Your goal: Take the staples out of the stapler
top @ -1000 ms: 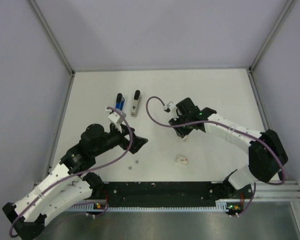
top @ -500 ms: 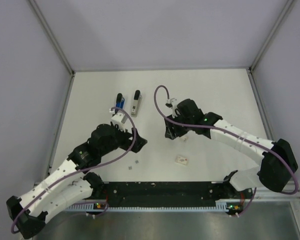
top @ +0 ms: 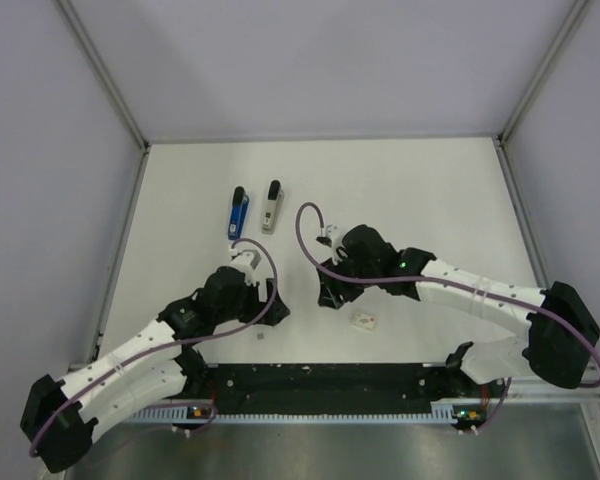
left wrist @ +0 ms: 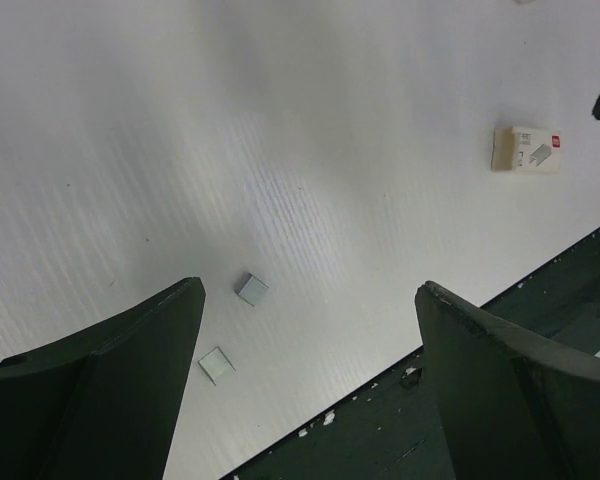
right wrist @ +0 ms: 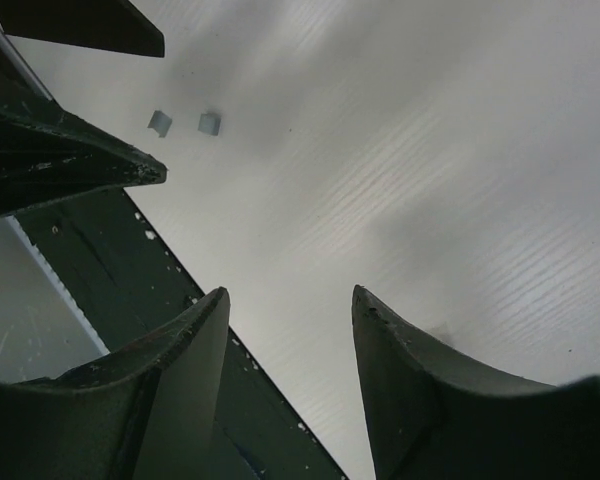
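Two staplers lie side by side at the back of the table, a blue one point(top: 238, 210) and a grey-white one point(top: 271, 207). Neither shows in the wrist views. Two small staple strips point(left wrist: 250, 289) lie on the white table near the front rail, also in the right wrist view point(right wrist: 209, 123). My left gripper point(top: 274, 305) is open and empty, hovering over the strips point(left wrist: 310, 290). My right gripper point(top: 325, 296) is open and empty, low over bare table just right of the left one point(right wrist: 290, 292).
A small white staple box point(top: 364, 320) lies right of the grippers, also in the left wrist view point(left wrist: 525, 149). The black front rail point(top: 320, 378) runs along the near edge. The left gripper's fingers point(right wrist: 70, 165) show in the right wrist view.
Both grippers have drawn away from the staplers toward the near edge. The right gripper moved left and nearer, the left gripper pulled back, so they now sit close together.
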`<state>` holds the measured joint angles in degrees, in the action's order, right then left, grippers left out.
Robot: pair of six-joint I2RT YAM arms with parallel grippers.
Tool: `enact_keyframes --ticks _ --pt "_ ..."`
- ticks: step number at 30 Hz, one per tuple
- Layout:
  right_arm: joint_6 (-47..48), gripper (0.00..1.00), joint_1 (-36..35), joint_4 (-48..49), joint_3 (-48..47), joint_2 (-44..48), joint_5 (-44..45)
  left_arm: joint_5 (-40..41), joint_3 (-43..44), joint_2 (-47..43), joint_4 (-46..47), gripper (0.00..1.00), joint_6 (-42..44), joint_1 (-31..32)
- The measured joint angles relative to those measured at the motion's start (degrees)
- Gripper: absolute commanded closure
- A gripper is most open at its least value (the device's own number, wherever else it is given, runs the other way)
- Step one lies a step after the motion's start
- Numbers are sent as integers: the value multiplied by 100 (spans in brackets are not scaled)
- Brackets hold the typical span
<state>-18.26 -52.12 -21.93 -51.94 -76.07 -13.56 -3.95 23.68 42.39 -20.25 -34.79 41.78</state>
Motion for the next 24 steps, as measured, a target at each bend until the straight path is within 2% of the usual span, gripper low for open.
enact_keyframes --ticks 4,10,16,21,24 --pt "-2 48 -9 -17 173 219 -33 144 -66 -2 -116 11 -173 0" --pt "-286 48 -417 308 247 144 48 979 46 -356 -481 11 -411 0" --pt "-813 48 -1058 785 229 -686 531 1685 378 -619 -763 14 -446 0" --pt "-1276 48 -1381 1025 72 -1346 1027 1893 549 -935 -1049 17 -485 0" --pt "-1499 48 -1515 1163 -155 -1650 1257 1956 560 -1303 -1185 24 -518 0"
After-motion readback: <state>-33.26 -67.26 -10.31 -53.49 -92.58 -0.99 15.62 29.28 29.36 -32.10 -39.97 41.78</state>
